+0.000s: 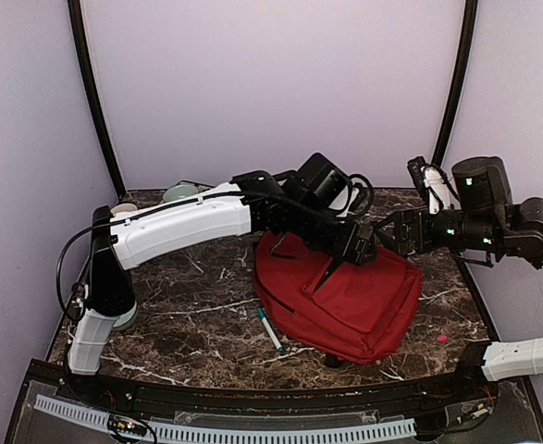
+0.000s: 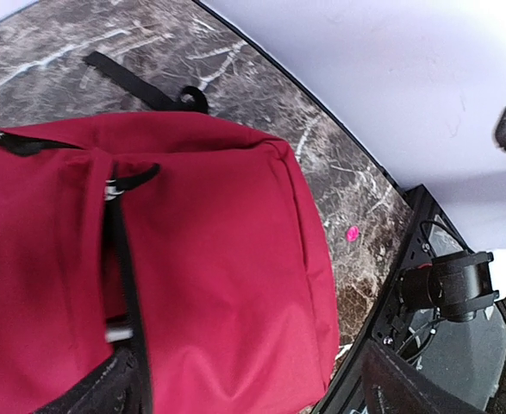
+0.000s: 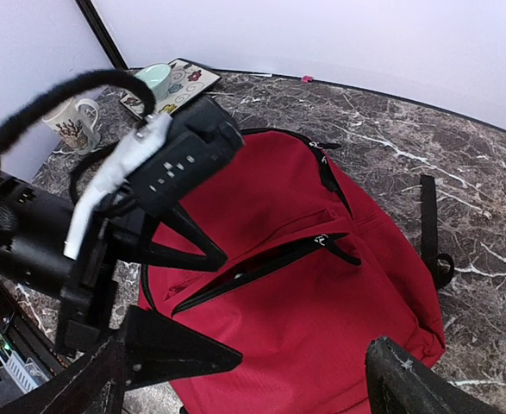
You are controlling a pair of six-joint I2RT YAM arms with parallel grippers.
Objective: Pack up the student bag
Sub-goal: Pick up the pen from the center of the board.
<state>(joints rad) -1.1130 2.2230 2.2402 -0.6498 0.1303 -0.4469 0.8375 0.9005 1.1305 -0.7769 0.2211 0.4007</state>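
Robot lab booth. A plain pale backdrop (image 1: 271, 83) closes three sides, with black frame poles (image 1: 91, 92) at the far corners of the marble-look tabletop (image 1: 188, 314). The left arm (image 1: 178, 227) and right arm (image 1: 530, 356) are bolted at the near edge, and a slotted cable duct (image 1: 252, 433) runs along it.
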